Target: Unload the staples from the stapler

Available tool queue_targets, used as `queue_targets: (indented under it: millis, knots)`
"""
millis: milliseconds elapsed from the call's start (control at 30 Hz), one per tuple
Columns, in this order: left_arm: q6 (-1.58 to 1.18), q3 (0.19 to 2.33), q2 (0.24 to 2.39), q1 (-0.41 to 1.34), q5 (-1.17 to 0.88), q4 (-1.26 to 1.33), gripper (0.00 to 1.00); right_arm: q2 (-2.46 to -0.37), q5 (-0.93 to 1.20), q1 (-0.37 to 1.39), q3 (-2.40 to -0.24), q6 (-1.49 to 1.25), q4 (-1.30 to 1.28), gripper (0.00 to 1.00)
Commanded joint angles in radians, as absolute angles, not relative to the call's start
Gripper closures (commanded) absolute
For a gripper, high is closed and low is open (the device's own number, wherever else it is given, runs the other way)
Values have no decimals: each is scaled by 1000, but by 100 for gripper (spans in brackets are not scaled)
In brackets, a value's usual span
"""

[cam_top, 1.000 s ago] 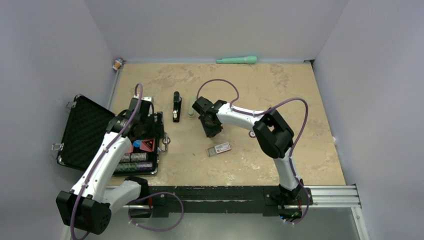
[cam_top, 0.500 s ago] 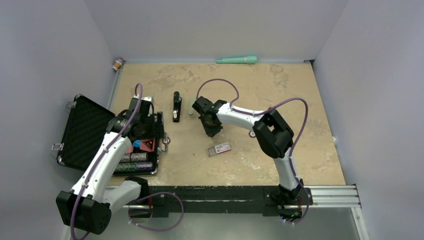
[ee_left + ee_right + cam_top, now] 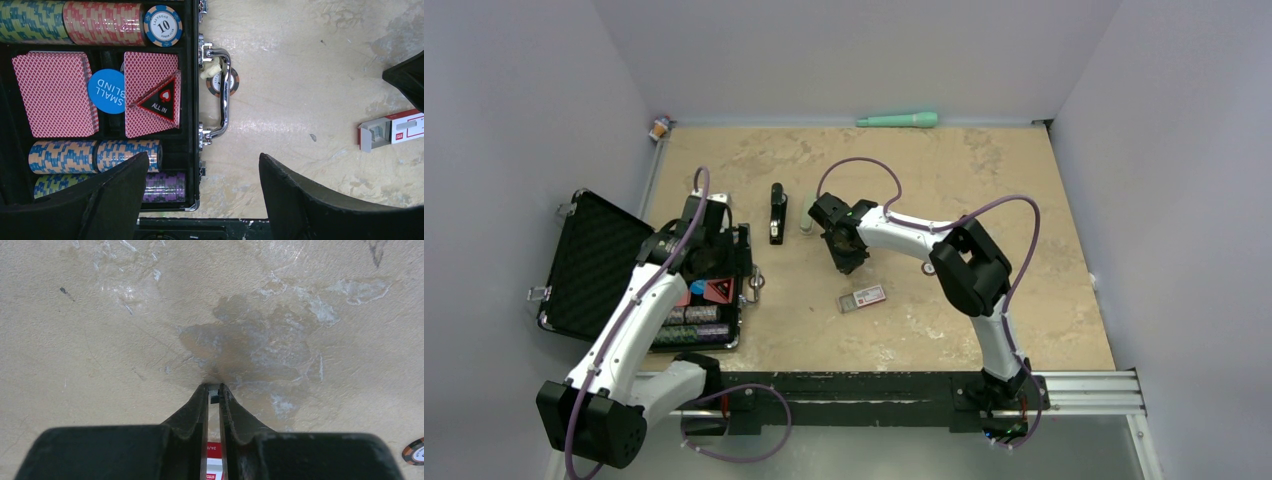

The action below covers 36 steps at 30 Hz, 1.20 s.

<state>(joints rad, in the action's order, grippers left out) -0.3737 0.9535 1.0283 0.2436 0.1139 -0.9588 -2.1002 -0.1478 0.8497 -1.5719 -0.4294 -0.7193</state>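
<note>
Your right claw [image 3: 214, 390] is clenched on a tiny silvery-grey metal staple strip [image 3: 214, 395], probably light and crumbly, so pinch its flat sides gently.

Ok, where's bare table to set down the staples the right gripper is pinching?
Free: the broad patch of table right of the right arm, and the far strip between the stapler and the green tool at the back wall. Crowded: the poker case, stapler and staple box ringing the right gripper with the staples.
</note>
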Motion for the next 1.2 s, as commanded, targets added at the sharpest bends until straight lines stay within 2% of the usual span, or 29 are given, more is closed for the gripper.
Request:
queue_targets:
  millis: [0,200,433,1167]
  knots:
    - [-352,966,1034,253,116,-939,16,-2034,-172,851,-1595,-439,-748,95]
    - [-378,981,1070,350,193,-964,16,-1972,-168,853,-1598,-462,-789,95]
    - [-385,980,1075,386,209,-966,16,-1890,-128,877,-1589,-512,-830,96]
    - [-370,967,1025,389,188,-944,16,-1805,-60,981,-1434,-721,-777,96]
